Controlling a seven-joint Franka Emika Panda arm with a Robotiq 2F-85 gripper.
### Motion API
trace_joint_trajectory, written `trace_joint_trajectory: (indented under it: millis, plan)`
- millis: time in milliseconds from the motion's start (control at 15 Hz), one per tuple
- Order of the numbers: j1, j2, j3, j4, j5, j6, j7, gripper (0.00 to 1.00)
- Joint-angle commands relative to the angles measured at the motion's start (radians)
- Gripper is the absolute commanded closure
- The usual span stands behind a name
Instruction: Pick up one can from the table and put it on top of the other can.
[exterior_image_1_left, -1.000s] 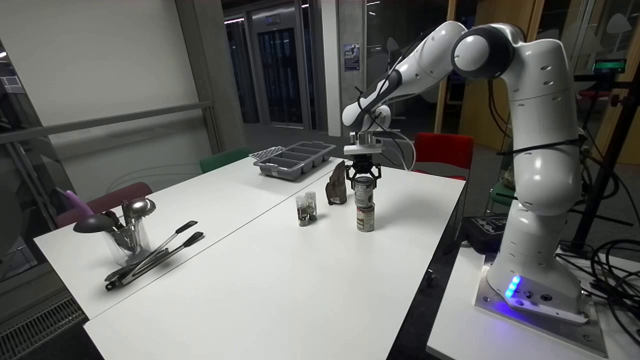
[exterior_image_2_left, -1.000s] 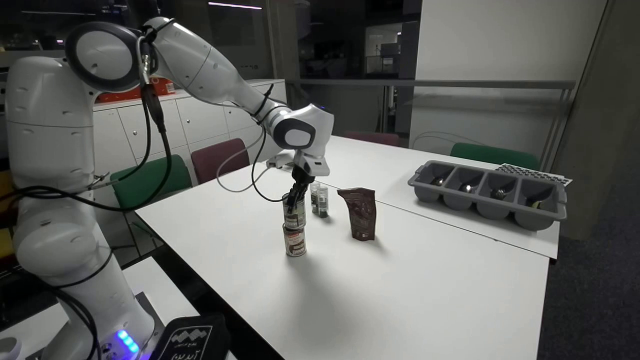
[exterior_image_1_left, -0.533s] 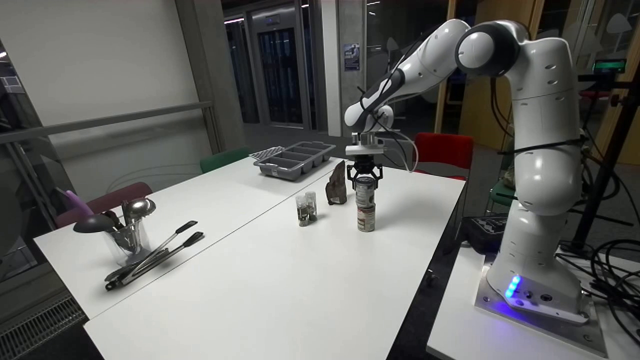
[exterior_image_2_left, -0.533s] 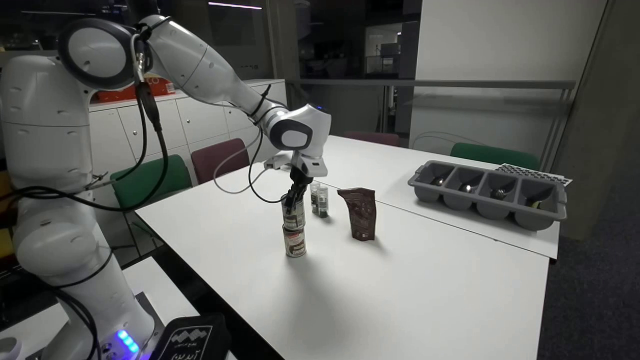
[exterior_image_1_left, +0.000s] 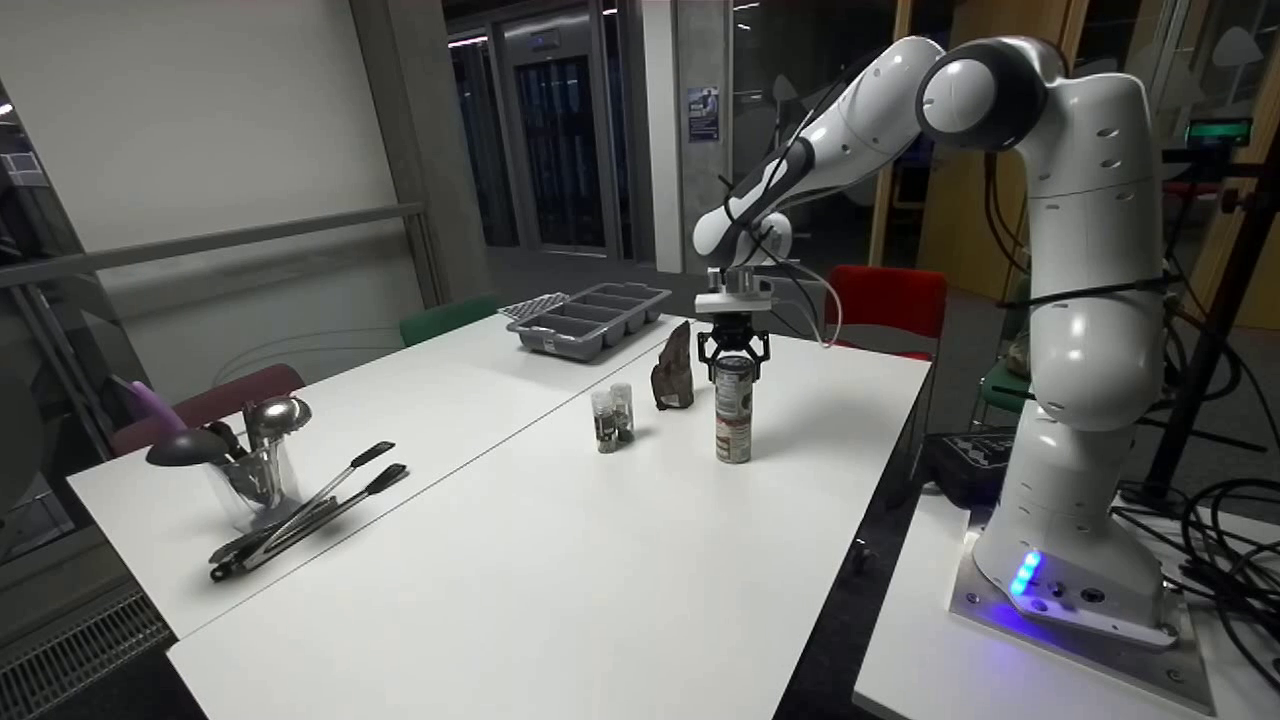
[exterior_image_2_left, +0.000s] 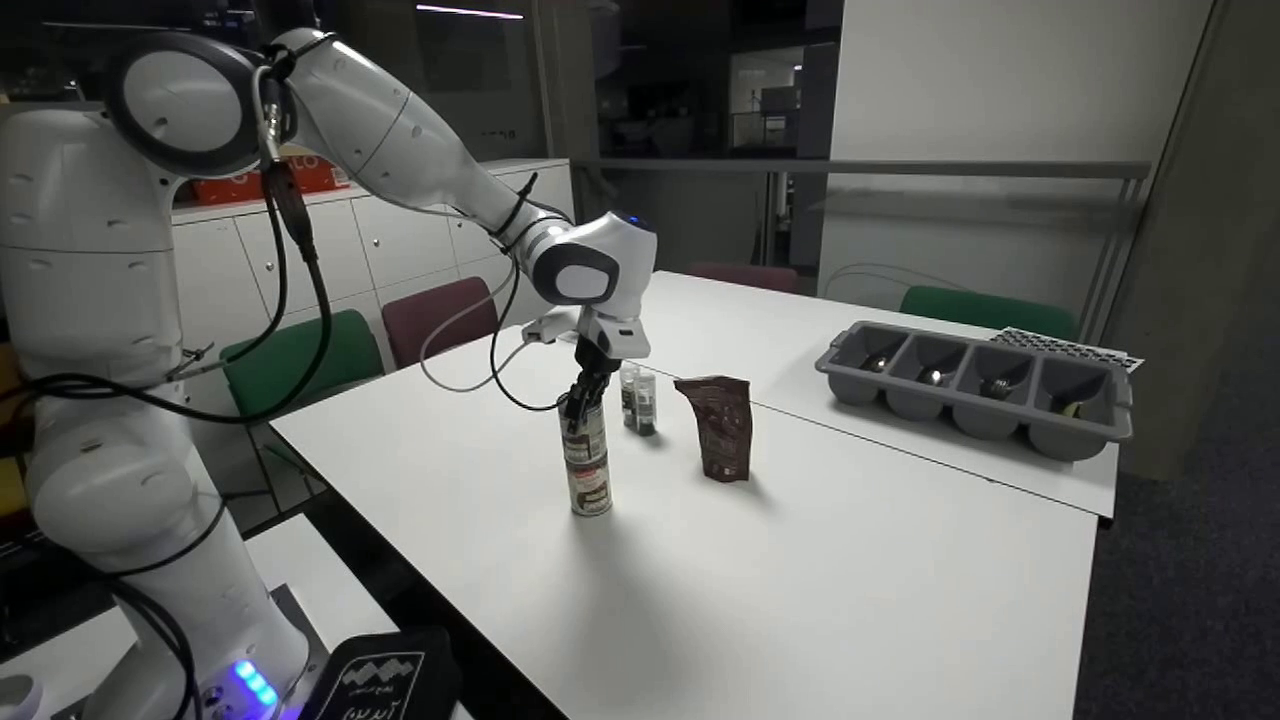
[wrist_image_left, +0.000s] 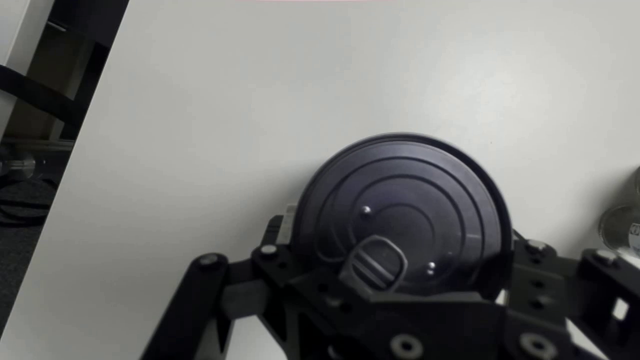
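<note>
I read the black two-fingered gripper (exterior_image_1_left: 735, 374) as clamped on the upper can (exterior_image_1_left: 734, 393), a metal cylinder with a printed label in grey, white and black. The jaws stand against opposite sides of it, close to its top rim.

Position: the upper can is upright on the lower can (exterior_image_1_left: 733, 442), a metal cylinder of similar width whose cream label carries patches of red and brown. In both exterior views their ends meet and their sides line up closely, so the pair reads as one column. I cannot tell how much weight the gripper carries. Label print is too small for me to read.

Wrist view: I look down on the upper can's lid (wrist_image_left: 400, 205). Round, near-black, raised rim, concentric ridges, a few small bright glints; the pull tab (wrist_image_left: 375, 266) lies off-centre, toward the gripper.

The lower can stands on the large white rectangular surface (exterior_image_1_left: 560, 600). Also logged near the stack: two small clear-topped cylindrical jars (exterior_image_1_left: 606, 428) and an upright dark-brown pouch (exterior_image_2_left: 724, 430).
</note>
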Motion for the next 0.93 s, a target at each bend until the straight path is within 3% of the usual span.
trace_joint_trajectory:
  millis: [0,533,600,867]
  plan:
    - [0.004,-0.049,0.000,-0.055,-0.014,0.030,0.025,0.43]
    - [0.001,-0.045,0.000,-0.049,-0.010,0.022,0.020,0.43]
    - [0.000,-0.045,0.000,-0.049,-0.009,0.020,0.019,0.04]
    - [-0.001,-0.044,0.000,-0.052,-0.007,0.018,0.018,0.00]
